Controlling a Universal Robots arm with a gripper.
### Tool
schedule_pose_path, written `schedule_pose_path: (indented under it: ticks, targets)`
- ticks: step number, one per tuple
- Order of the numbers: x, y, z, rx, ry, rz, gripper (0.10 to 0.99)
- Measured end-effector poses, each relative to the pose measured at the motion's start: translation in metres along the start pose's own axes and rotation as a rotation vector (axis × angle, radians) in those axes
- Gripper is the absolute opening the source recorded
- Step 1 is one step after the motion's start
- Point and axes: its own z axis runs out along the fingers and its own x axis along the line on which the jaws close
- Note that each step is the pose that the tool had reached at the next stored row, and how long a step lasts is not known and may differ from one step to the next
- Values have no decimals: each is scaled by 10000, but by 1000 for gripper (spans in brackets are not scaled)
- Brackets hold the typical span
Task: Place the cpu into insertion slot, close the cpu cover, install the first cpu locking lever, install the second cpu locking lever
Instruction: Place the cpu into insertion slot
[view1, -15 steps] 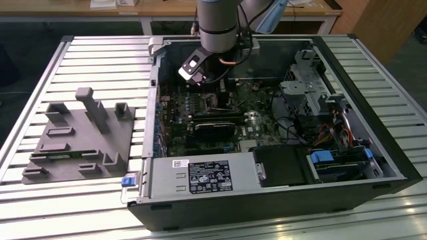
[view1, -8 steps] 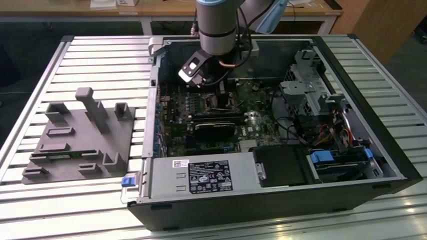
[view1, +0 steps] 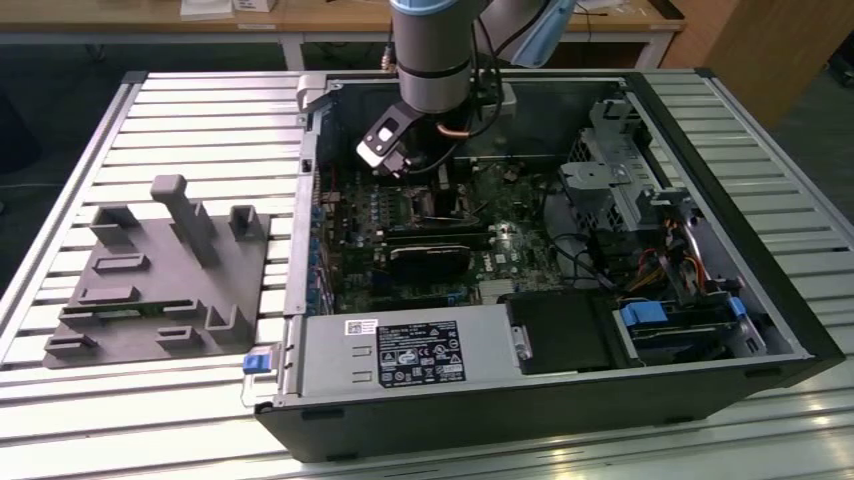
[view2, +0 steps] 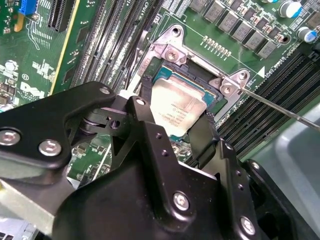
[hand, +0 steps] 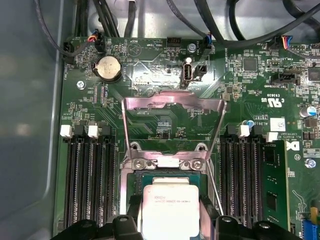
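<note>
**Q:** Slatted metal bench (view1: 200, 110), open computer case (view1: 747, 300): where is the cpu (hand: 169, 205)?
**A:** Between the fingers of the end effector (view2: 174, 117), which grips its two edges, at the insertion slot (view2: 200, 82); whether it is seated cannot be told.
**Q:** What is left?
**A:** Apparently everything after placement: the cpu cover (hand: 172, 103) stands raised, and one locking lever (view2: 280, 107) lies unlatched.
</note>
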Motion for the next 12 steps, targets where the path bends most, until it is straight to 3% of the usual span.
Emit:
schedule_pose_path:
  ticks: [12]
  targets:
    - [1, 0, 3, -2, 3, 1, 537]
